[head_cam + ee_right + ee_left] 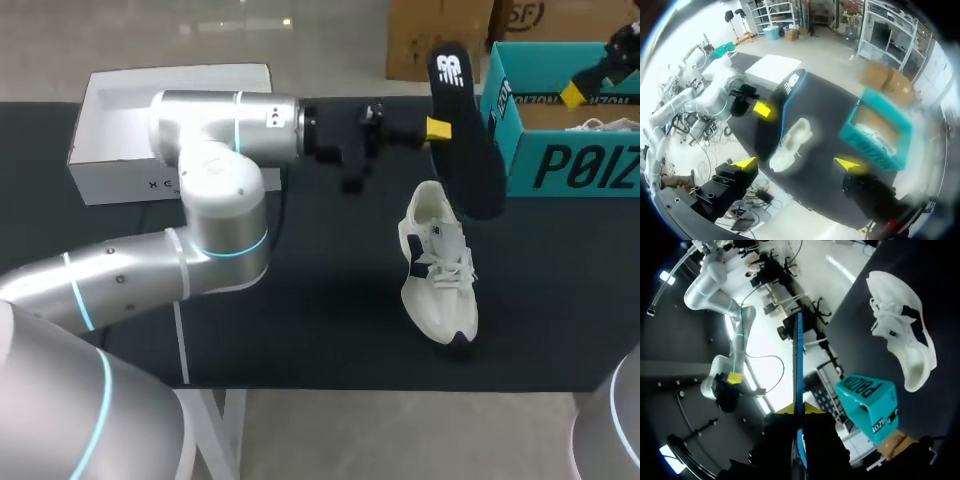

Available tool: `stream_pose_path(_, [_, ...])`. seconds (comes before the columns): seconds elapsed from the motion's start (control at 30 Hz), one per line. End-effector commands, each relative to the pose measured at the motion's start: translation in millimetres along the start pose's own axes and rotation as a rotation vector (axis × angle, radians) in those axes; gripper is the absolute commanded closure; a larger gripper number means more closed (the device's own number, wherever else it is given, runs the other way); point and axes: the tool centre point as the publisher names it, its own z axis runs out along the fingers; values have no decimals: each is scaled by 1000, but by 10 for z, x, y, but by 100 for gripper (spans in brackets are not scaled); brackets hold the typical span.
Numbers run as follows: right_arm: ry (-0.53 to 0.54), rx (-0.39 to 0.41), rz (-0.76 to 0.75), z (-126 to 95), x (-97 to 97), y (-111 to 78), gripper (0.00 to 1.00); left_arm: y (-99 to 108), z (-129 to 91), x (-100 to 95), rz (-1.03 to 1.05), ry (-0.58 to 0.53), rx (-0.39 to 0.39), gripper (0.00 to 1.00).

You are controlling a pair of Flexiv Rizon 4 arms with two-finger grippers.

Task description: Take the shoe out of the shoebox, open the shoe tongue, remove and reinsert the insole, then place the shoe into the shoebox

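A black insole [462, 130] hangs upright over the table, and my left gripper [432, 128] is shut on its edge. In the left wrist view the insole [798, 360] shows edge-on between the yellow tips of the left gripper [800, 409]. The white shoe [440, 265] lies on the black table below the insole, sole down, toe toward the front edge. The teal shoebox [575, 165] stands at the right. My right gripper [578, 92] hovers over the box. In the right wrist view the right gripper [796, 163] is open and empty, high above the shoe [792, 142].
A white box lid [170, 130] lies at the table's far left. Something white with laces [603, 125] lies inside the shoebox. The black table [330, 330] is bare in front of and left of the shoe.
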Motion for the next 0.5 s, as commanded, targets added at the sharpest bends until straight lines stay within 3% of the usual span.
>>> stream_pose_path(0.03, [-6,-113,-42,-60,120,-241,0,49,-119,-8,4,10,19,100])
stream_pose_path(0.2, [-2,-133,-64,-122,250,-276,0,65,-148,-15,4,21,28,100])
stream_pose_path(0.5, [10,-146,-66,-159,265,-278,0,75,-106,-8,-8,35,56,100])
